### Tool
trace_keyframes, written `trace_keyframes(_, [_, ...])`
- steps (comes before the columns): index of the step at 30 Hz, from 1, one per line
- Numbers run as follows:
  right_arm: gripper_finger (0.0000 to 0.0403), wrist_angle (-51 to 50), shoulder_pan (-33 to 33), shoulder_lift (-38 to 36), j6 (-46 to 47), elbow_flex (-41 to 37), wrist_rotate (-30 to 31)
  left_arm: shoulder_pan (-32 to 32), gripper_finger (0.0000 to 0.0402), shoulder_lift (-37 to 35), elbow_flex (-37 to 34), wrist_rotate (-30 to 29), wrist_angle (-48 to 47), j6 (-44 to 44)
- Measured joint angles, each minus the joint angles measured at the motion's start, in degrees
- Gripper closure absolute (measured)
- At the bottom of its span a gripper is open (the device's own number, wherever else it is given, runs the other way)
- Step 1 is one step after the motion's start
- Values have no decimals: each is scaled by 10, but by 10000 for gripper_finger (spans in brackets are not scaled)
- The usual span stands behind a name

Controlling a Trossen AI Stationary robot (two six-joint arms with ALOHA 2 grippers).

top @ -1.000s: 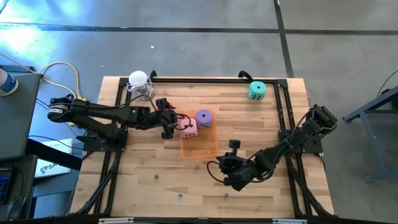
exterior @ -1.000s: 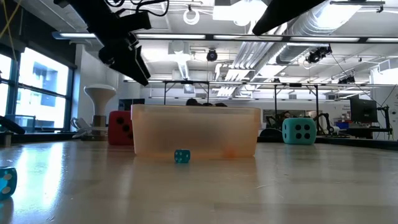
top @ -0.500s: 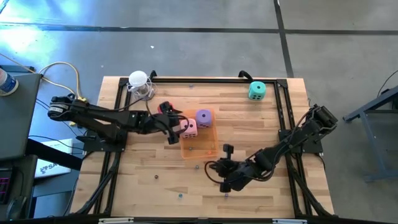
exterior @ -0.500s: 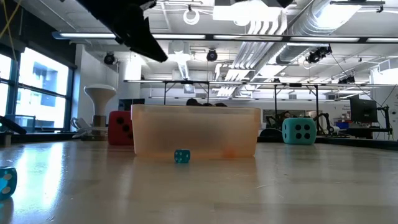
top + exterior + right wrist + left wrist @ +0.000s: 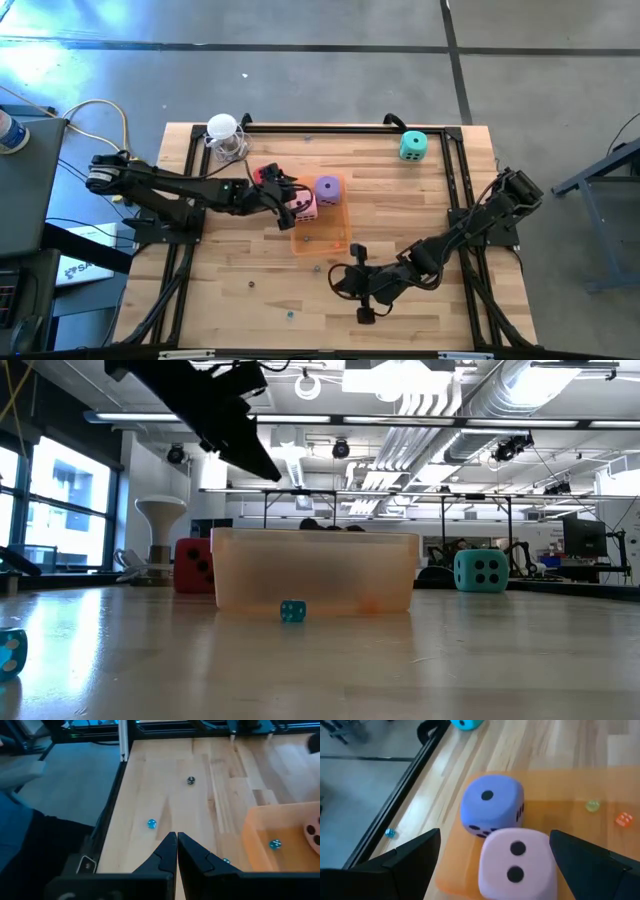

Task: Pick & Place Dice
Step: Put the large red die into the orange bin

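The pink die (image 5: pixel 517 865) and the purple die (image 5: pixel 492 805) rest side by side in the orange tray (image 5: pixel 325 238). They also show in the high view, pink (image 5: pixel 307 205) and purple (image 5: pixel 327 188). My left gripper (image 5: pixel 495 834) is open above the tray's left end (image 5: pixel 290 206), one finger on either side of the pink die without touching it. The red die (image 5: pixel 265 175) sits on the table behind the left arm. The teal die (image 5: pixel 413 146) sits at the far right. My right gripper (image 5: pixel 176 836) is shut and empty, high over the near middle of the table (image 5: pixel 340 281).
Small dice lie scattered on the near part of the table (image 5: pixel 151 823) and in the tray (image 5: pixel 274 844). A white round object (image 5: pixel 224 130) stands at the far left corner. A black frame rail (image 5: pixel 330 128) runs along the table's edges.
My left gripper has gone toward the table's right, from beside the red die to over the pink die in the tray, staying open. My right gripper has swung toward the near edge and turned about.
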Motion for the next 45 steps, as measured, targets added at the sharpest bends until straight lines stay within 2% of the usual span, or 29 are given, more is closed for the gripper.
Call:
trace_keyframes(4, [399,2,0,0,0,0,-21,9,37,3,0,25,23,17])
trace_keyframes(9, [399,4,0,0,0,0,-23,14,30,2,0,89,81,29])
trace_keyframes(12, [399,4,0,0,0,0,-23,25,7,2,0,110,108,2])
trace_keyframes(17, [399,4,0,0,0,0,-23,38,2,13,0,146,116,-17])
trace_keyframes(23, [399,4,0,0,0,0,-23,29,2,13,0,60,59,-6])
trace_keyframes(29, [399,7,0,0,0,0,-22,6,2,-4,0,-40,-22,41])
trace_keyframes(36, [399,9,0,0,0,0,-22,-1,2,-33,0,-27,-123,1])
trace_keyframes(39, [399,12,0,0,0,0,-22,15,2,-49,0,-3,-150,-37])
trace_keyframes(45, [399,17,0,0,0,0,-22,115,2,-96,11,159,-210,-61])
